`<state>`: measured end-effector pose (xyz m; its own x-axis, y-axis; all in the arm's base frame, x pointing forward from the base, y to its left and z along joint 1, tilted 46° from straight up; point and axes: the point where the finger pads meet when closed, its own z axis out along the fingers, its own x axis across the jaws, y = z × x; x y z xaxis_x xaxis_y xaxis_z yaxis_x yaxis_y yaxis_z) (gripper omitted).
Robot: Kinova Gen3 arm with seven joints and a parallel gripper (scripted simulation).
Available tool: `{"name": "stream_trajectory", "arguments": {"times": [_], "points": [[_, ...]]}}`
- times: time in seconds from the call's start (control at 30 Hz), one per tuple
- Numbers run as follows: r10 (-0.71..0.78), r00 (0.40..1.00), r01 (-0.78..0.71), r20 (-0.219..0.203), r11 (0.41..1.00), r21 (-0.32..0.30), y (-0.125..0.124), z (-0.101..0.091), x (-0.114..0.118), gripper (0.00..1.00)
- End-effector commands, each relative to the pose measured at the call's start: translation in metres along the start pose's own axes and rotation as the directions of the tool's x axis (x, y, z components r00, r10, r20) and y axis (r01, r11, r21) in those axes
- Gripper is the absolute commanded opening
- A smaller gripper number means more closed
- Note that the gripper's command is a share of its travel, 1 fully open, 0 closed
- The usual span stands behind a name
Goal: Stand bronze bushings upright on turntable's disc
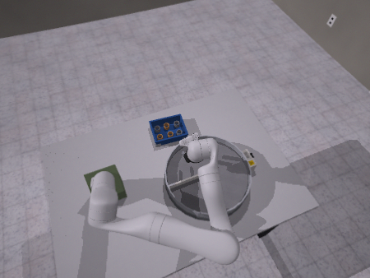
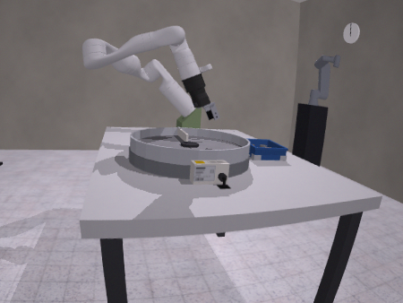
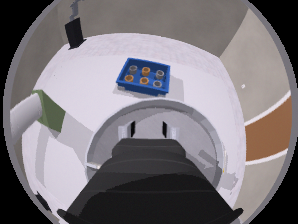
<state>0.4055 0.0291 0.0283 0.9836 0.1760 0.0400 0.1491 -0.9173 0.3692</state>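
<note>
The blue crate (image 1: 164, 141) (image 2: 270, 153) (image 3: 141, 90) holds three bronze bushings, one in the back row (image 1: 166, 126) (image 3: 145, 71) and two in the front row (image 1: 159, 136) (image 3: 129, 78), with three steel bushings (image 1: 177, 123) (image 3: 133, 69) among them. The turntable's grey disc (image 1: 234, 181) (image 3: 192, 136) shows no bushing on its visible part; the arm hides some of it in the top view. Its dark hub (image 2: 190, 144) is low in the middle. My gripper (image 2: 213, 114) (image 3: 148, 127) is open and empty, tilted, high above the turntable on the crate's side.
A raised wall (image 2: 157, 154) rings the disc. A pale bar (image 1: 182, 182) (image 2: 183, 134) reaches inward from it. A white box with a yellow patch (image 1: 252, 163) (image 2: 210, 172) stands beside the turntable. The green block (image 1: 119, 181) (image 3: 54, 114) is at the arm's base.
</note>
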Motion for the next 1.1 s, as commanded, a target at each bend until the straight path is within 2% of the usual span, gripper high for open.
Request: {"name": "stream_trajectory", "arguments": {"times": [0.0, 0.07, 0.3, 0.5, 1.07], "points": [[-0.005, 1.0, 0.005, -0.001, 0.996, -0.094, 0.018, -0.025, -0.005, 1.0], [0.001, 1.0, 0.0, 0.006, 0.993, -0.116, 0.022, -0.031, -0.01, 1.0], [0.049, 0.997, -0.029, 0.059, 0.955, -0.297, 0.068, -0.075, -0.045, 1.0], [0.078, 0.994, -0.043, 0.079, 0.924, -0.38, 0.088, -0.1, -0.063, 1.0], [0.086, 0.993, -0.046, 0.084, 0.915, -0.401, 0.093, -0.107, -0.068, 1.0]]}}
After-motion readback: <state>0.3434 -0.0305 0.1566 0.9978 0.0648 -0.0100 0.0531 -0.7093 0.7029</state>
